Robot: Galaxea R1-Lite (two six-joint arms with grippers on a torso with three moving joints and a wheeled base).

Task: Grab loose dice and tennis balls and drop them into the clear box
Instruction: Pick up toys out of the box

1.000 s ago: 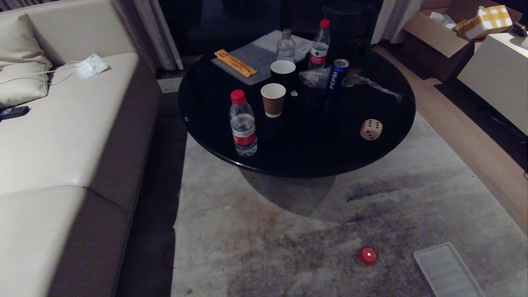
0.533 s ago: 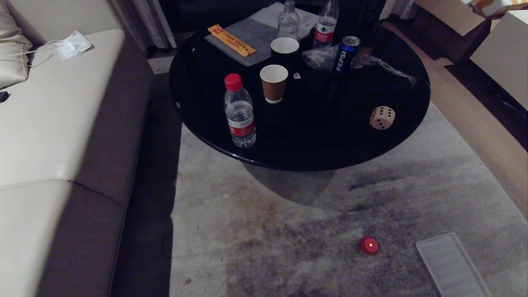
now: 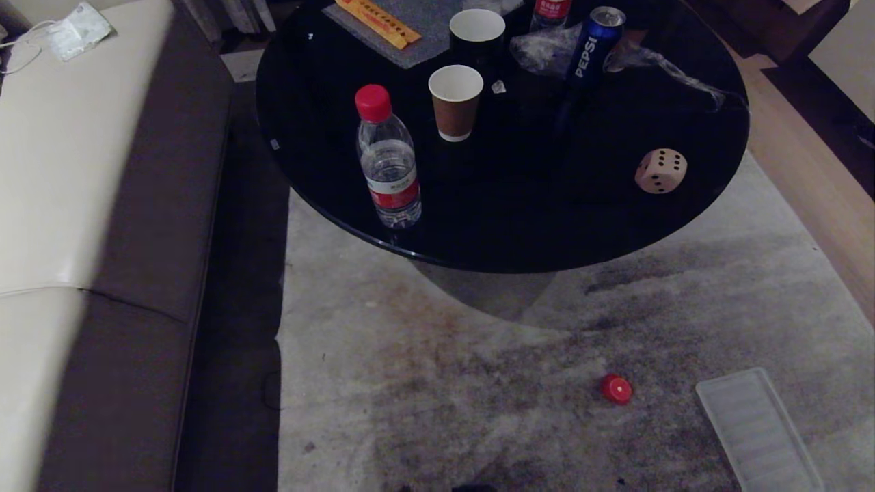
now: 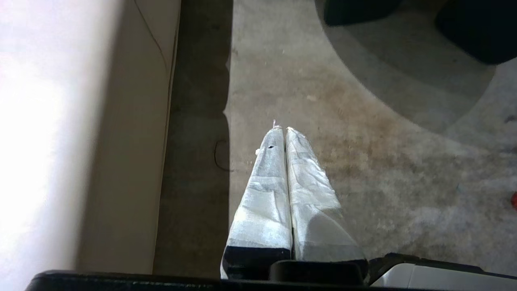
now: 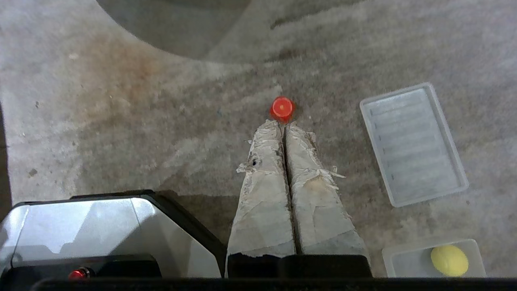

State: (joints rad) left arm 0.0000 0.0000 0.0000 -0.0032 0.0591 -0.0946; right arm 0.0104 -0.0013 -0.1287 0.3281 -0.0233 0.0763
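Carpet (image 3: 478,383) lay under both grippers, left (image 4: 281,130) and right (image 5: 284,123), jaws pressed together; a beige die (image 3: 660,171) sat on the black table (image 3: 519,225).

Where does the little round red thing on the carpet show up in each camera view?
Head view: the red thing lies on the carpet, near the flat ribbed clear lid.
Left wrist view: only a red sliver at the picture's edge.
Right wrist view: past the right gripper.
Shared landmark: the lid, head and right wrist views only.
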